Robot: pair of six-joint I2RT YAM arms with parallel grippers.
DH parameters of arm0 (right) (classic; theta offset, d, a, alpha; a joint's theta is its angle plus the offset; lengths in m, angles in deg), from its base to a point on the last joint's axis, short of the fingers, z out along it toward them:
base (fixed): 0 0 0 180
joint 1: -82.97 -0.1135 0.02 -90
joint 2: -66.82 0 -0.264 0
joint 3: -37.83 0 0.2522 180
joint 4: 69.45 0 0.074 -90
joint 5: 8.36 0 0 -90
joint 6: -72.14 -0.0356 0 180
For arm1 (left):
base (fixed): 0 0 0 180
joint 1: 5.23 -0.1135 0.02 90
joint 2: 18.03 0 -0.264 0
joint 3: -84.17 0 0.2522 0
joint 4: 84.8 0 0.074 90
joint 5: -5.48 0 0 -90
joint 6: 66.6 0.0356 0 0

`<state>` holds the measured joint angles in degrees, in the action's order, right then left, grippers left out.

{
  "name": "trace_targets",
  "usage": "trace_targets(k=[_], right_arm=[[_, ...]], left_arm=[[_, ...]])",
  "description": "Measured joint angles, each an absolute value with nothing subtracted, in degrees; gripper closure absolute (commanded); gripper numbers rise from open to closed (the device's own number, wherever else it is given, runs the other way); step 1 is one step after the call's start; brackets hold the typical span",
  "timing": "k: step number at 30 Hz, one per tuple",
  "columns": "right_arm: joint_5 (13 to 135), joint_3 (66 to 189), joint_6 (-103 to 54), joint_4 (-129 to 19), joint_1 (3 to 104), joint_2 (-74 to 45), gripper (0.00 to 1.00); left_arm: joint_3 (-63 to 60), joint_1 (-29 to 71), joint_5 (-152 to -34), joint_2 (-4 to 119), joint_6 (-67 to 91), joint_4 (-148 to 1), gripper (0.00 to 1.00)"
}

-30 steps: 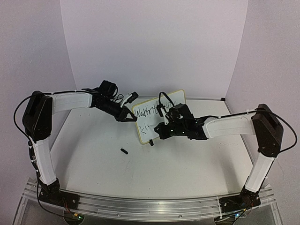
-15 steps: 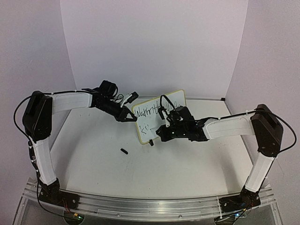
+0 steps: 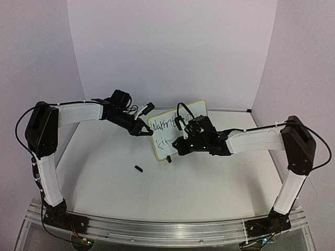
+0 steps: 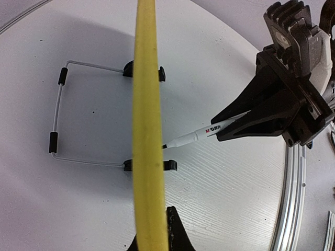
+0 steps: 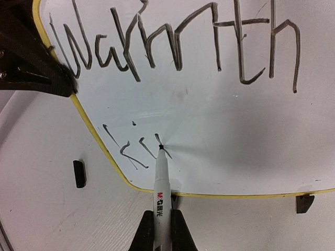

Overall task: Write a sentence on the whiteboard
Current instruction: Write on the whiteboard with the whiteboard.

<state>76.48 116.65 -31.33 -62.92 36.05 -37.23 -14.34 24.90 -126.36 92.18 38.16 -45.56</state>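
Observation:
The whiteboard (image 3: pixel 166 137) stands tilted at mid-table, and in the left wrist view only its yellow rim (image 4: pixel 146 130) shows, edge-on. The sentence (image 5: pixel 178 47) reads "Warmth" on the top line, with a few short strokes (image 5: pixel 131 149) below it. My left gripper (image 3: pixel 140 129) is shut on the board's upper left edge (image 4: pixel 152 235), and its fingers (image 5: pixel 31 68) show in the right wrist view. My right gripper (image 3: pixel 178 144) is shut on a white marker (image 5: pixel 161 183). The marker's tip touches the board at the lower line's last stroke. The marker (image 4: pixel 201 133) also shows in the left wrist view.
A black marker cap (image 3: pixel 138 168) lies on the table in front of the board's left end, and it also shows in the right wrist view (image 5: pixel 79 173). Behind the board are the wire stand (image 4: pixel 57 115) and black clip feet (image 4: pixel 170 165). The backdrop wall is close behind.
My right gripper, with the marker, shifted slightly down-right and then back up-left along the lower line. My left arm and the board stayed still.

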Motion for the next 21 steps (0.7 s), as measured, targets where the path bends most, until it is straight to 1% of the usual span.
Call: trace_targets(k=[11, 21], right_arm=[[79.41, 116.62, -31.23, -62.69, 36.48, -35.84, 1.00], [79.46, 116.01, -31.63, -62.90, 37.08, -35.66, 1.00]], left_arm=[[-14.34, 24.90, -126.38, 92.18, 38.18, -45.56, 1.00], [-14.34, 24.93, -126.36, 92.18, 38.16, -45.56, 1.00]])
